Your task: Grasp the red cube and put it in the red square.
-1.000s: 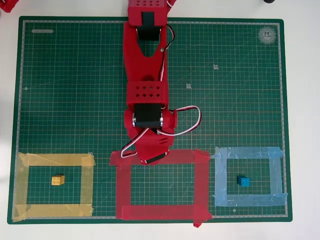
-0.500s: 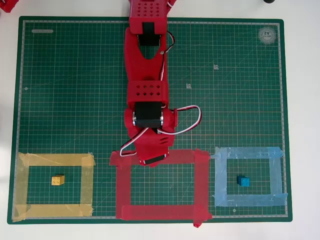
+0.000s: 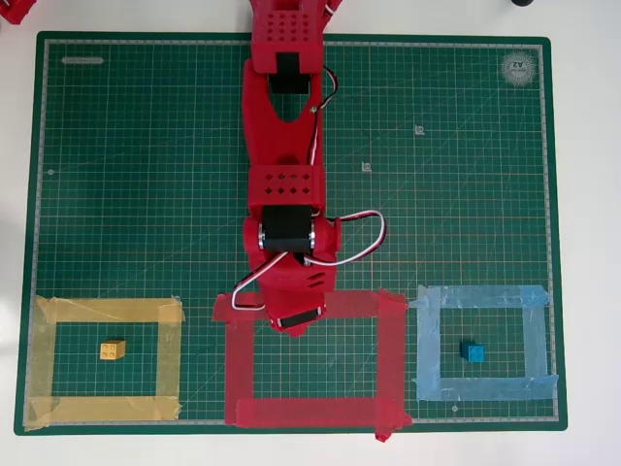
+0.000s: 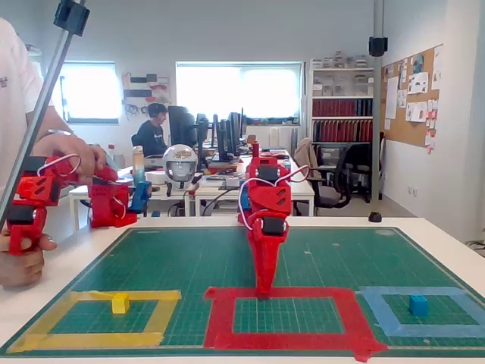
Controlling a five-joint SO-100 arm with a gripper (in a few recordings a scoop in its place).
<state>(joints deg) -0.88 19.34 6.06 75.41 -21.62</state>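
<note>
The red arm (image 3: 284, 184) reaches from the far edge of the green mat (image 3: 126, 175) toward its near edge, along the middle. In the overhead view the gripper (image 3: 294, 322) is over the far strip of the red square (image 3: 240, 369), a little left of that strip's middle. In the fixed view the gripper (image 4: 265, 292) points down at a slant and its tip meets the far strip of the red square (image 4: 220, 318), or stands just above it; I cannot tell which. The fingers look pressed together into one narrow point in the fixed view, but the arm's own body covers them from above, so I cannot tell for sure if they are together or a little apart.

The red cube I cannot find with certainty. It is not seen free on the mat, and red against red hides what may be at the gripper's tip.

The red square lies at the middle of the mat's near edge, with green mat inside it. A yellow frame (image 3: 107, 311) is in the near left corner, with a yellow cube (image 3: 113, 349) inside, near its centre. A blue frame (image 3: 480, 296) is in the near right corner, with a blue cube (image 3: 473, 352) inside. Both cubes stand apart from the tape around them.

A white cable (image 3: 354, 243) loops out at the arm's side toward the blue frame in the overhead view.
</note>
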